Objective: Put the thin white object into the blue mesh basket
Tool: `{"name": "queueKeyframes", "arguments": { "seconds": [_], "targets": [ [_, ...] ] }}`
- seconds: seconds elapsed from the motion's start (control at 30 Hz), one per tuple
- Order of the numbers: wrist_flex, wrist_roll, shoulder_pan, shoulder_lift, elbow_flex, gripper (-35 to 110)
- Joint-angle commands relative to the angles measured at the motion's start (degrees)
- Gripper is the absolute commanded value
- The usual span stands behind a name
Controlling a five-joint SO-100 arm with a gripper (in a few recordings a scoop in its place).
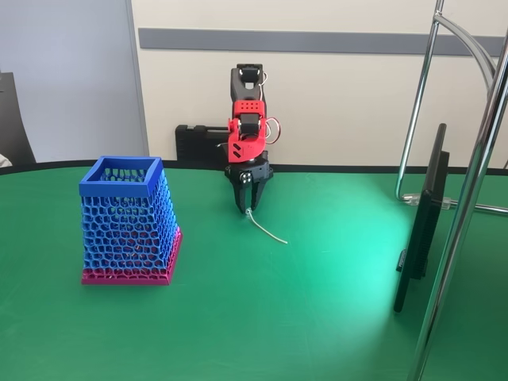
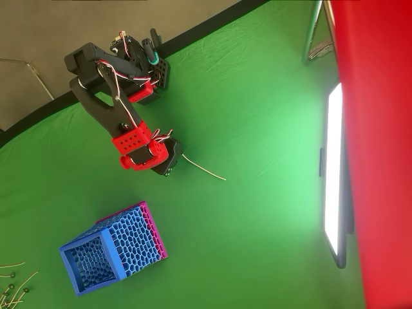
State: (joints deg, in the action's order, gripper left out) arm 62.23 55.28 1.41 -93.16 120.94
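The thin white object (image 1: 268, 228) lies on the green table, running from the fingertips toward the front right; it also shows in the overhead view (image 2: 205, 168). My gripper (image 1: 248, 208) points straight down over its near end, fingers still part open around that end. From above, the red wrist hides part of the gripper (image 2: 172, 165). The blue mesh basket (image 1: 127, 222) with a magenta base stands upright, well to the left of the gripper in the fixed view, and sits in the lower left of the overhead view (image 2: 116, 248).
A dark monitor (image 1: 421, 222) on edge and chrome stand tubes (image 1: 468, 198) occupy the right side. A black case (image 1: 198, 143) sits behind the arm. Several loose white strands (image 2: 13, 283) lie at the overhead view's lower left corner.
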Motion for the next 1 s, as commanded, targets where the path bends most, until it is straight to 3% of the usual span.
{"name": "queueKeyframes", "arguments": {
  "seconds": [0.0, 0.97],
  "targets": [
    [-0.53, -0.62, -0.09, 0.18, 0.00, 16],
    [-4.57, -2.20, -0.53, 2.20, 3.52, 18]
  ]
}}
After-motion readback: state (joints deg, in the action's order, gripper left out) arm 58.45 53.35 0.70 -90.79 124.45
